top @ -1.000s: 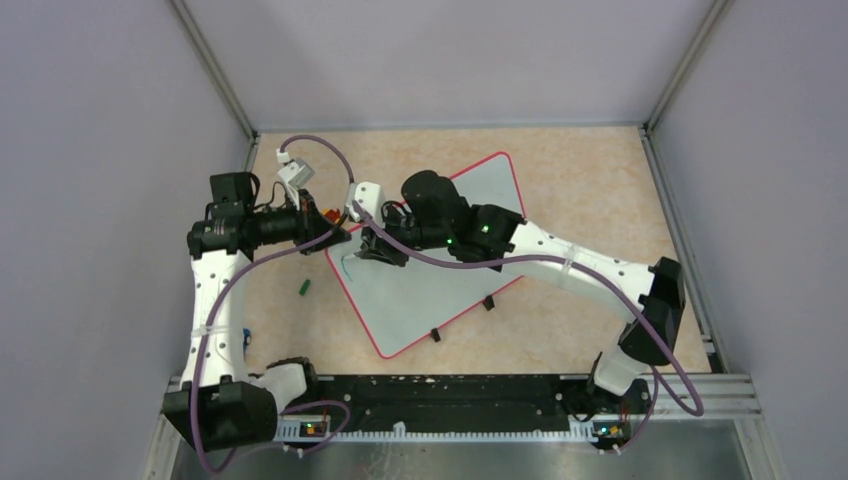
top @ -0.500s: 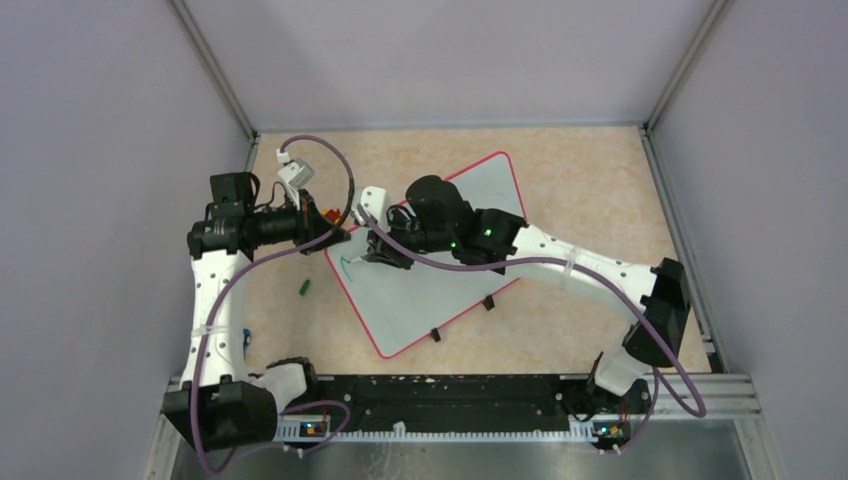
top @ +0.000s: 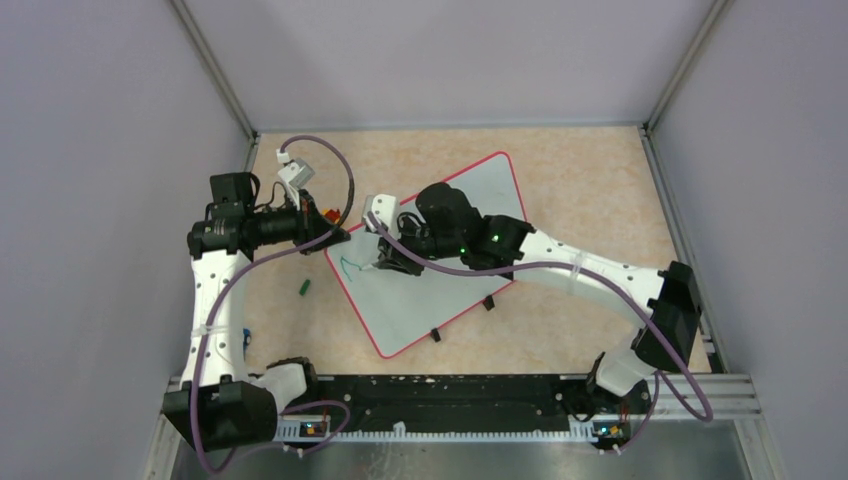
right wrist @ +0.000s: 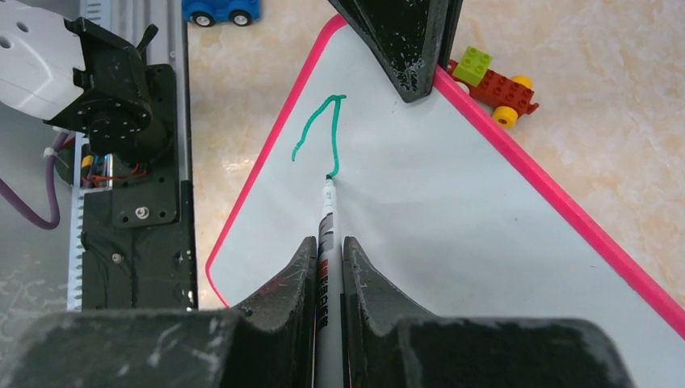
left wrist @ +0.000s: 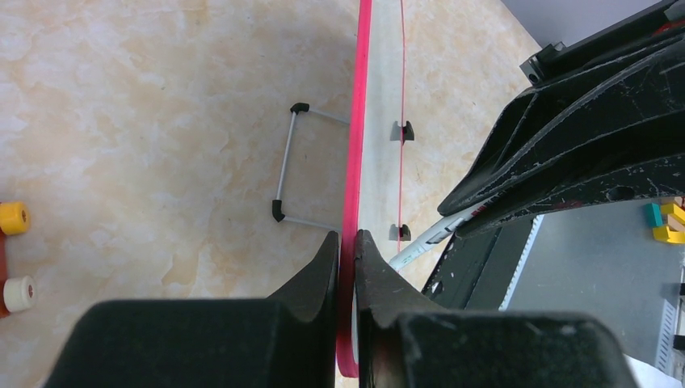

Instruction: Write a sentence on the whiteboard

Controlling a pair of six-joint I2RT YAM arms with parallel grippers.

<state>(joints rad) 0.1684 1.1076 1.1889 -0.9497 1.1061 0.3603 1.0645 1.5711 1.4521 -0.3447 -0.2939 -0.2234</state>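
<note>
The right gripper, clamped on a marker, is sliding rightward over the whiteboard at frame centre, lengthening the green stroke (sentence barely begun), while the left gripper is pinching its rim.

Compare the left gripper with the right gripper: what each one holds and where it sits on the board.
The left gripper clamps the whiteboard by its red rim; the right gripper grips a marker. The left gripper sits at the board's edge, while the right gripper is over its white face, with the marker tip at the end of a green stroke. Both have black fingers and are shut on something.
</note>
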